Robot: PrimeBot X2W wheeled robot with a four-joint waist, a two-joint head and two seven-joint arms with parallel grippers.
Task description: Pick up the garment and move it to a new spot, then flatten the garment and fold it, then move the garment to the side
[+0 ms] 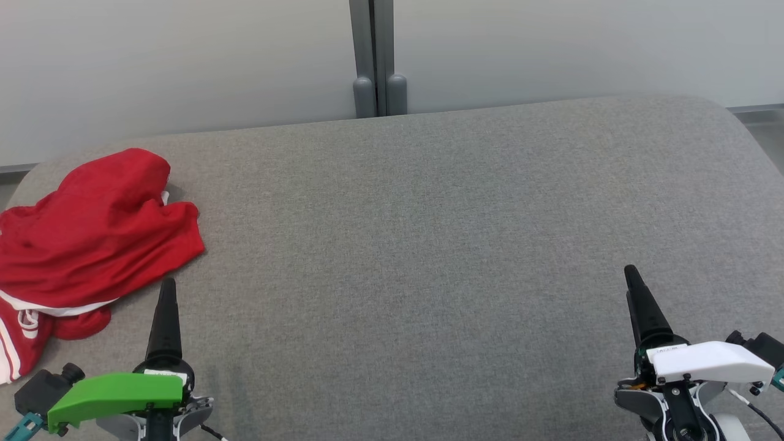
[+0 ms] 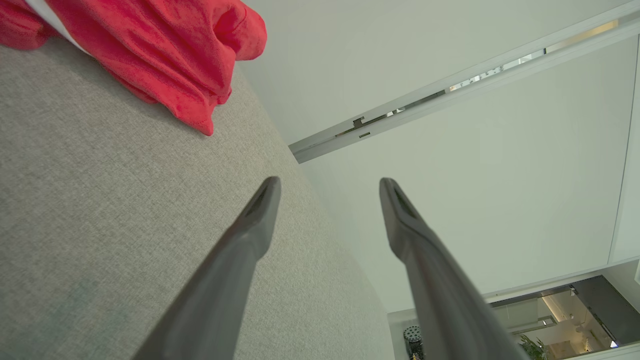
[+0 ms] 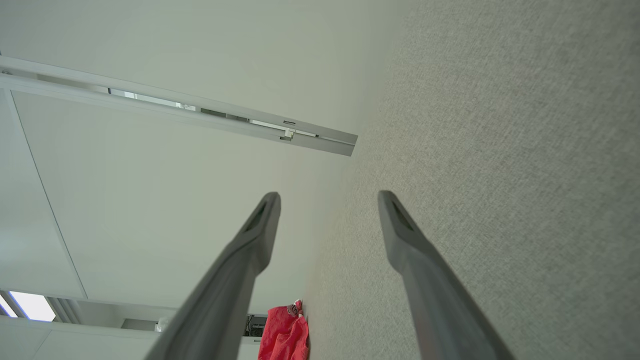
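Head view puts the garment (image 1: 92, 226) just beyond and left of my left gripper (image 1: 166, 286), the nearer one; right gripper (image 1: 631, 272) sits well apart. Both gape, empty.

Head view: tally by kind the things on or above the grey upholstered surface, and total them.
Red garment, white-trimmed, crumpled: 1
Tools: 2 (left tool, green cover; right tool, white cover; both open, holding nothing)
Total: 3
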